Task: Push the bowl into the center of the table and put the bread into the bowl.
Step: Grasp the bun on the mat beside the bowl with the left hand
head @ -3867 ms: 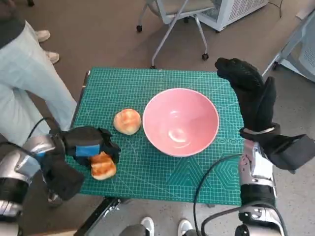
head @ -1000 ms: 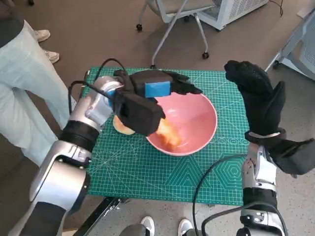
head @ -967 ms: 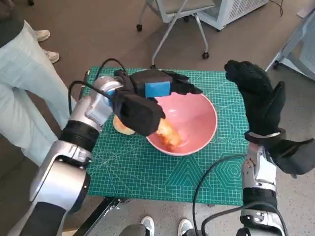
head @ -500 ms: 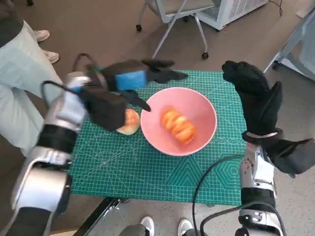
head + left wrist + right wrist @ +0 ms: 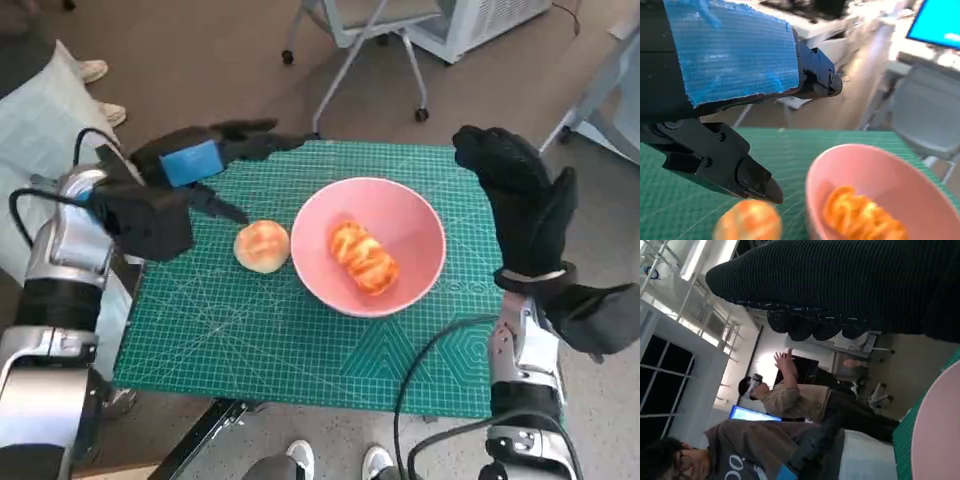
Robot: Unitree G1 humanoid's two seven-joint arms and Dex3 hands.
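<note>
Pink bowl (image 5: 400,215) mid-frame on worktop (image 5: 260,330), striped bread (image 5: 362,256) inside; round bun (image 5: 261,245) just left. Left robot hand (image 5: 190,165) upper left, fingers spread, empty. Right robot hand (image 5: 520,200) right edge, flat, empty.

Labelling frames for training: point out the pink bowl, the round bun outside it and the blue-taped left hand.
pink bowl (image 5: 415,215): head view, bare inner wall.
round bun (image 5: 262,245): head view, top crust.
left hand (image 5: 190,162): head view, blue tape.

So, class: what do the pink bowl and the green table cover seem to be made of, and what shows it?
Pink bowl: likely glazed ceramic or glossy plastic; its smooth inside shows soft shine.
Green table cover: looks like a rubbery cutting mat, matte, printed with a fine pale grid and angle lines.
</note>
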